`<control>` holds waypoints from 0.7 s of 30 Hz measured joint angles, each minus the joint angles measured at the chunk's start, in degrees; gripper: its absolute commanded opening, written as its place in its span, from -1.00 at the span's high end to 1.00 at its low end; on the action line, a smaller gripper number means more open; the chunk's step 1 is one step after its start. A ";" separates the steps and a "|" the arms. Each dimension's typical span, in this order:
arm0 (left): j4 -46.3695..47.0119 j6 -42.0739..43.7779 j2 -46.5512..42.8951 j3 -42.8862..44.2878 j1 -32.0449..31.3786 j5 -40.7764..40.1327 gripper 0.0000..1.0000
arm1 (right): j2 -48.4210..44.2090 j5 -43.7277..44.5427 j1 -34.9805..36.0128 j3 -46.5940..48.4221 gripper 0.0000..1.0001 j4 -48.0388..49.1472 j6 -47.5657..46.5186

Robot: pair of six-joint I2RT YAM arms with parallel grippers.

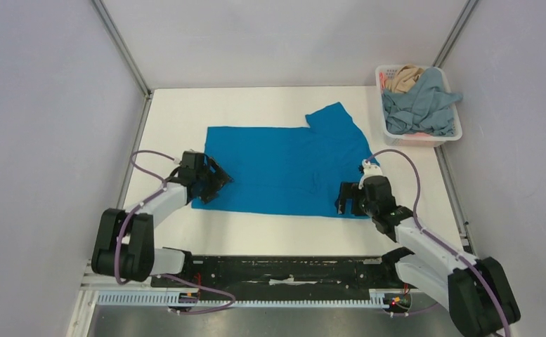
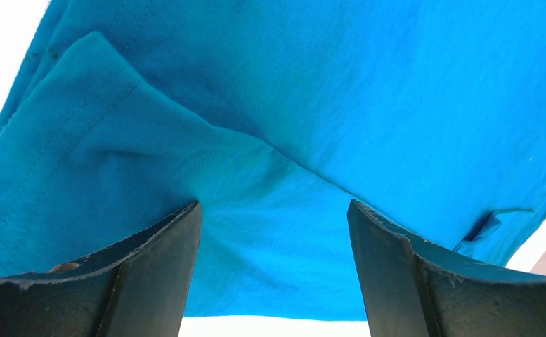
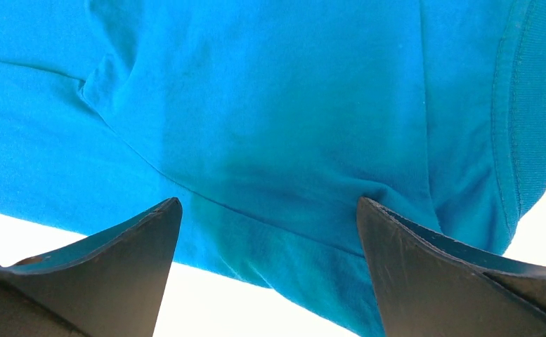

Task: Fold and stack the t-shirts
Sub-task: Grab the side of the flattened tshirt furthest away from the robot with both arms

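Note:
The vivid blue t-shirt (image 1: 284, 165) lies spread on the white table, one sleeve sticking out at the far right. My left gripper (image 1: 213, 184) is open at the shirt's near left corner, its jaws both over the fabric (image 2: 270, 246). My right gripper (image 1: 346, 200) is open at the near right corner, jaws both over the fabric by the collar (image 3: 270, 239). The dusty grey-blue t-shirt (image 1: 421, 105) and the tan t-shirt (image 1: 403, 78) lie crumpled in the basket at the far right.
The white slotted plastic basket (image 1: 433, 138) stands at the table's far right corner. Grey walls close in the left, right and back. A black rail (image 1: 284, 270) with the arm bases runs along the near edge.

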 measured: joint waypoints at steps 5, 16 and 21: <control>-2.78 -0.57 -11.78 -8.39 -1.36 0.55 -0.68 | -11.41 -2.34 0.00 -3.32 -0.96 -8.41 1.51; -6.82 -1.18 -20.37 -12.68 -3.85 0.52 -0.69 | -18.14 -6.40 -0.07 -3.04 -0.96 -18.32 5.44; -15.02 -2.03 -24.44 -12.52 -5.09 -0.61 -0.72 | -19.12 -6.58 -0.04 -1.16 -0.96 -25.07 5.55</control>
